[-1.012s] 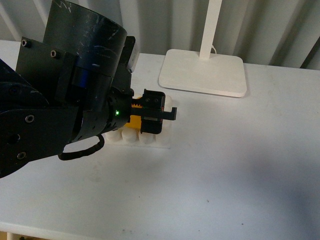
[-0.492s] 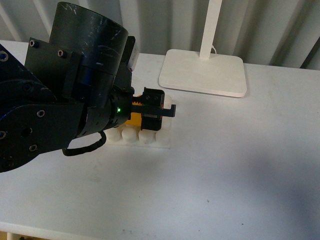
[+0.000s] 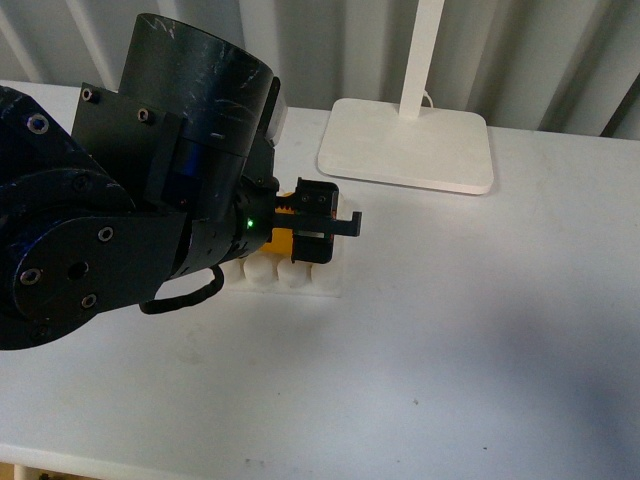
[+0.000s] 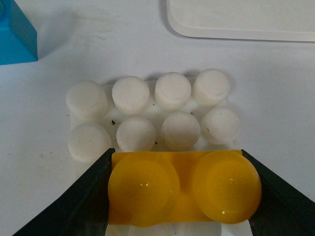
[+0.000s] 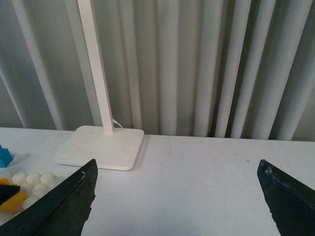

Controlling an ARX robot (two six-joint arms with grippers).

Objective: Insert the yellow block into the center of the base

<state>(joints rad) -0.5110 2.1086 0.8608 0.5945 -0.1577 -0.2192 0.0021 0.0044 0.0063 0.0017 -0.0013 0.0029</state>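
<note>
Table [image 3: 480,330]: white, carries everything.
Left arm [image 3: 130,230]: dark and bulky, reaches over the table's left half toward the base.
Lamp foot [image 3: 405,145]: smooth white slab at the back, well apart from the right arm.
Base [image 4: 172,91]: square studded plate near the lamp foot. Two rows of four studs are bare; the front row shows bare too, in front of the block.
Right claw [image 5: 177,201]: fingers wide apart, nothing between them, off to the right of the lamp foot.
Left claw [image 3: 314,232]: clamped on the block, one dark finger at each short end.
Block [image 4: 183,187]: yellow, two studs up, level, over the base. Cannot tell whether it is seated.
Blue brick [image 4: 15,34]: on the table, apart from the base.
</note>
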